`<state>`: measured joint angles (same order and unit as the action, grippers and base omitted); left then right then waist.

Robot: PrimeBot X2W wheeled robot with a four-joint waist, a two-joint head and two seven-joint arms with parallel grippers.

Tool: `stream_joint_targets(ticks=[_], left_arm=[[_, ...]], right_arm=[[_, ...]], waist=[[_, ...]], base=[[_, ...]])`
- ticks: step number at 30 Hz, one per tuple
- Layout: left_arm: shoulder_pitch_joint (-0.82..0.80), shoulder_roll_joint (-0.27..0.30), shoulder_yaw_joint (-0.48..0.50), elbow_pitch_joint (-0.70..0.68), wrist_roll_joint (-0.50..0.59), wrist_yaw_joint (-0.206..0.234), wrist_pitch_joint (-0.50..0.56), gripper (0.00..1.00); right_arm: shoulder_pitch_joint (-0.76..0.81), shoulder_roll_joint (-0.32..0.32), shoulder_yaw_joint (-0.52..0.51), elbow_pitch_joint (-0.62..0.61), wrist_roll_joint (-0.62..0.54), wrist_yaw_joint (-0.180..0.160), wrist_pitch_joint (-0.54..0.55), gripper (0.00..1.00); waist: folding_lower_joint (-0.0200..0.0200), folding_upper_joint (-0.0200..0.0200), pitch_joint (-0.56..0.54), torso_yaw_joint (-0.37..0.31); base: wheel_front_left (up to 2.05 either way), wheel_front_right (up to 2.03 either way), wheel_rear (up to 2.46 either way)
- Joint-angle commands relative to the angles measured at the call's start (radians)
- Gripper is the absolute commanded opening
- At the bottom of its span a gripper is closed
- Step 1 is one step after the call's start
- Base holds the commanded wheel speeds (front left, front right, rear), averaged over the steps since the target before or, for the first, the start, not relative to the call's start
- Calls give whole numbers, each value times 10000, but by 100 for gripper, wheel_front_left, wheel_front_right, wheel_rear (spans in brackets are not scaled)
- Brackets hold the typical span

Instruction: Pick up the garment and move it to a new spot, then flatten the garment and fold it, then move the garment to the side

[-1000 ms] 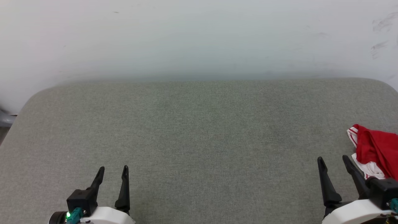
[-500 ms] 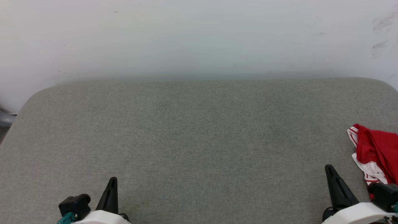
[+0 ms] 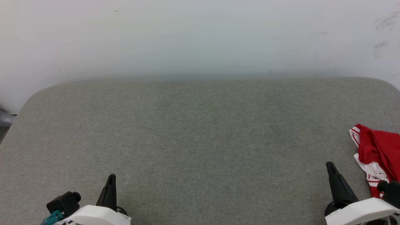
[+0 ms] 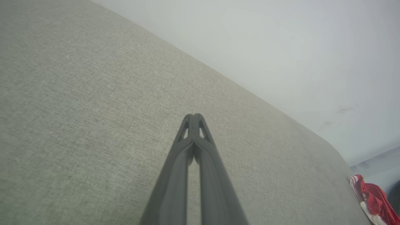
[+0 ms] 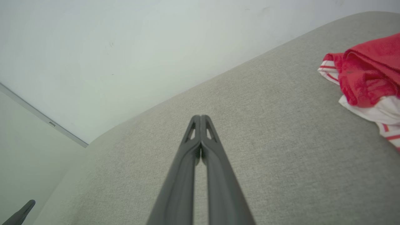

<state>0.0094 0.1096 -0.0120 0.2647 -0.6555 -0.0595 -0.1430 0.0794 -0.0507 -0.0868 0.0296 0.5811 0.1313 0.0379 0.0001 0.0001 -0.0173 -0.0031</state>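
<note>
Here, garment: a crumpled heap of red cloth with white, red-striped trim. It lies at the right edge of the grey fabric top, in its nearer half.
Garment, cut off: the head view's right border slices it, so its full spread cannot be told, and what is printed on it cannot be made out in the folds. The right wrist view has it at the upper right, also cropped. The left wrist view has it small and far off at the lower right.
Garment, covered: the dark right arm's wrist overlaps its near end in the head view.
Right gripper: fingers pressed together into one spike, holding nothing. It is just left of the garment and apart from it, and the tips meet over bare fabric.
Left gripper: likewise pinched closed and empty, near the front edge toward the left, well apart from the garment.
Behind: a pale wall with faint scuffs at the upper right.
Left edge: a grey shape, too cropped to identify.
</note>
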Motion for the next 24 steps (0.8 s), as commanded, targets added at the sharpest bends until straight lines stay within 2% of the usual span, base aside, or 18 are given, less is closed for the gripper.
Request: stream_joint_targets(ticks=[1,24], left_arm=[[-307,-3,87,-153,-230,-46,36,0],[-619,-184,465,-183,-3216,-273,852,0]], right_arm=[[-305,-23,-22,-74,259,-2,29,0],[-833,-29,-95,634,3489,-3,250,0]], waist=[[-1,-1,1,0],[-1,-1,48,8]], base=[[0,0,0],[0,0,0]])
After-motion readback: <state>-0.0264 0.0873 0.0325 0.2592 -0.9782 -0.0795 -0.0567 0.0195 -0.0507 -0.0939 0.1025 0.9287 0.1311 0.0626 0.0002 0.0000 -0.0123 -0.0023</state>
